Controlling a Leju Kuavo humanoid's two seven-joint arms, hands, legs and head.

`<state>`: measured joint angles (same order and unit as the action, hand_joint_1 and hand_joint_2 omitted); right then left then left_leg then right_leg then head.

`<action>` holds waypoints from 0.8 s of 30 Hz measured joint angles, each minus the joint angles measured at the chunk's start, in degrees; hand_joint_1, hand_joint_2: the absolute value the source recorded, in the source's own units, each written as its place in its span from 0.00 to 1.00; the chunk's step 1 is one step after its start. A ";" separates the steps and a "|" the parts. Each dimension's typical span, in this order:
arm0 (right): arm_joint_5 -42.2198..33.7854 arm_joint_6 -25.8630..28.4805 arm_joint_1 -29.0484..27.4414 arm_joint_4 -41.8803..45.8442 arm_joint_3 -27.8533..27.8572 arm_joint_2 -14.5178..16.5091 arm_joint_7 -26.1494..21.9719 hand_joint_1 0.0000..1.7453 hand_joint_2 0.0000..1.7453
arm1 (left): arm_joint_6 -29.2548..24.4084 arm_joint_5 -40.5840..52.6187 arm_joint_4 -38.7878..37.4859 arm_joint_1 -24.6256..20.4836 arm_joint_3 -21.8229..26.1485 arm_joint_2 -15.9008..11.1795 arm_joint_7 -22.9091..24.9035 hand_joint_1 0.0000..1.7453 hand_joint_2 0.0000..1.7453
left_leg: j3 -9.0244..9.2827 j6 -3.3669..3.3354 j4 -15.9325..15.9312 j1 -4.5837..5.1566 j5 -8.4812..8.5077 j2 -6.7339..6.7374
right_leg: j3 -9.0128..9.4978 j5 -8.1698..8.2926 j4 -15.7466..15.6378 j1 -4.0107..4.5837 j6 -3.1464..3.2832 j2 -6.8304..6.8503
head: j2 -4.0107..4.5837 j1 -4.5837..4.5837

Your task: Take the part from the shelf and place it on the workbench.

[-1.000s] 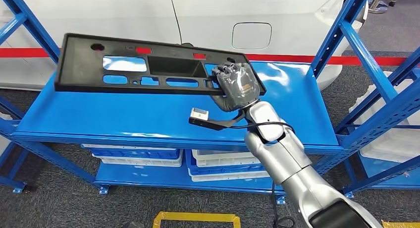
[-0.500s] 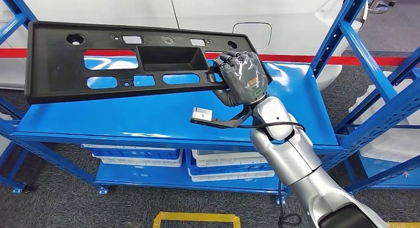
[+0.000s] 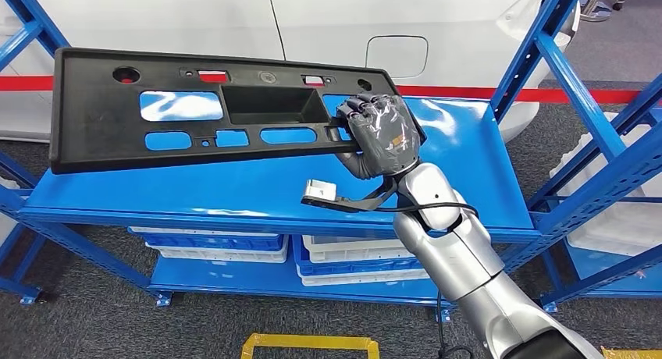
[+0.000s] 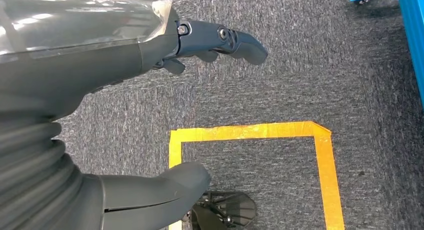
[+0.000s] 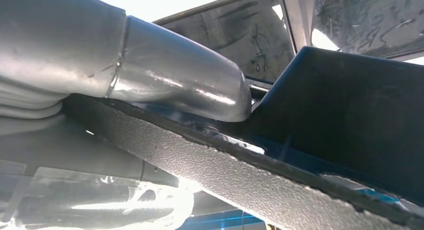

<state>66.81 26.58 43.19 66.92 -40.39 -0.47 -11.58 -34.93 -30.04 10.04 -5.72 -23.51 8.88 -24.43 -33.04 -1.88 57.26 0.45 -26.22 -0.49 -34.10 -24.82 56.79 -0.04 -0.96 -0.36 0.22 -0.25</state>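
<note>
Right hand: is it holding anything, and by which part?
Yes. The right hand grips the long black panel at its right end, by the edge beside the end cutout. The left hand holds nothing.

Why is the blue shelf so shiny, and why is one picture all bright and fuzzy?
Head view: lights glare off the glossy blue shelf. Right wrist view: bright backlight washes out the top, and the black part is very close and blurry.

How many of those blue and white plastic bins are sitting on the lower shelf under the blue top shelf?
About 6 that I can make out: one stack toward the left, one stack beside it toward the right, partly behind the right arm. More may be hidden under the top shelf.
</note>
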 joint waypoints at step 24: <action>-0.02 -0.81 -1.39 -0.08 0.19 -0.87 -0.05 1.00 0.00 | 6.15 -2.26 0.06 1.11 2.56 -2.01 5.88 0.00 1.00 | -2.37 1.12 2.12 -0.90 0.10 0.08 | 1.58 -1.57 0.80 -1.54 -0.50 0.04 | 0.01 0.20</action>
<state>66.79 25.77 41.80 66.84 -40.21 -1.34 -11.64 -28.77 -32.29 10.10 -4.60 -20.96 6.87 -18.55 -35.40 -0.76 59.39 -0.46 -26.13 -0.41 -32.52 -26.39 57.59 -1.57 -1.46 -0.32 0.22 -0.05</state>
